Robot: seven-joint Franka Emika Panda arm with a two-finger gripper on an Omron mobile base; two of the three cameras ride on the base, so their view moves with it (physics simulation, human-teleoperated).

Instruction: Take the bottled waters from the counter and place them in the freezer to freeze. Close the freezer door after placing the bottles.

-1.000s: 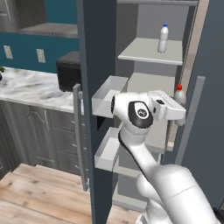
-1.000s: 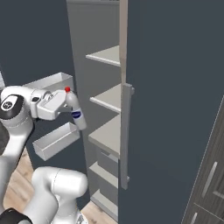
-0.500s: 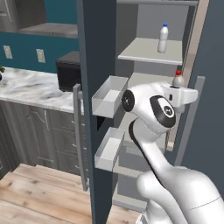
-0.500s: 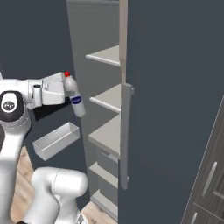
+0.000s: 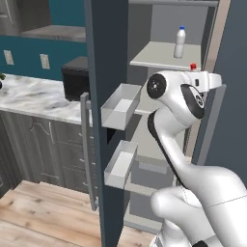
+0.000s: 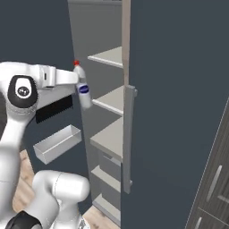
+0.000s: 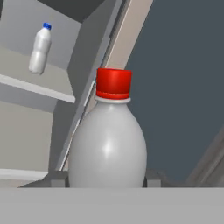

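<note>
You're mid-carry w/ the end effector (image 6: pixel 77 77) clamped on the red-cap bottle (image 6: pixel 82 87), blue-cap one (image 5: pixel 179 42) already shelved, so next ease it onto a freezer shelf (image 6: pixel 112 99) imo.

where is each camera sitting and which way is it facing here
Left base view: behind the arm to its left, facing the open freezer; white arm at lower right, blue-capped bottle on a shelf.
Right base view: behind to its right, facing the shelves edge-on; arm at left, gripper holding the red-capped bottle.
Hand view: on the hand, looking along the gripper past that bottle's neck.
Shared: both base views show the door bins; all show the red cap.
</note>
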